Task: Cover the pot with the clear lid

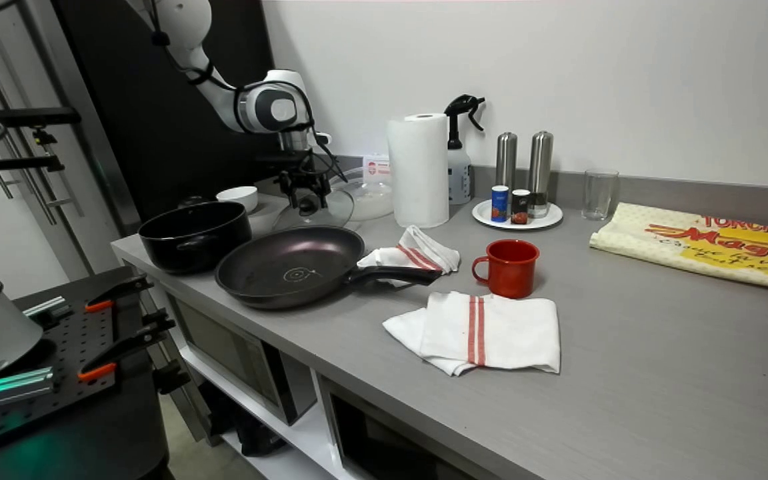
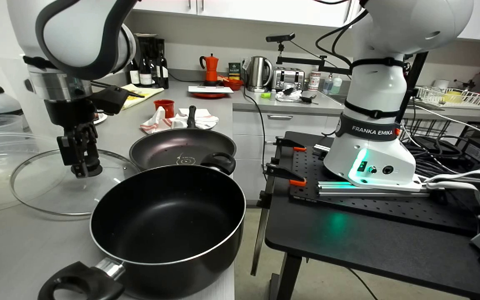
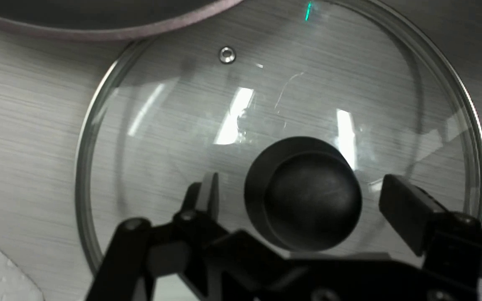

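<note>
In both exterior views alone, the pot (image 2: 168, 225) gapes.

Black pot (image 2: 169, 229): upright, open on top. Clear lid (image 3: 274, 125): metal-rimmed, knob-side up, near pot.

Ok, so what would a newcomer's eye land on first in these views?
Probably the large uncovered black pot in the foreground of an exterior view, on the counter. The clear lid fills most of the wrist view, its black knob showing between the open jaws of the gripper. In an exterior view, the bright red mug stands out behind the folded striped towel.
</note>
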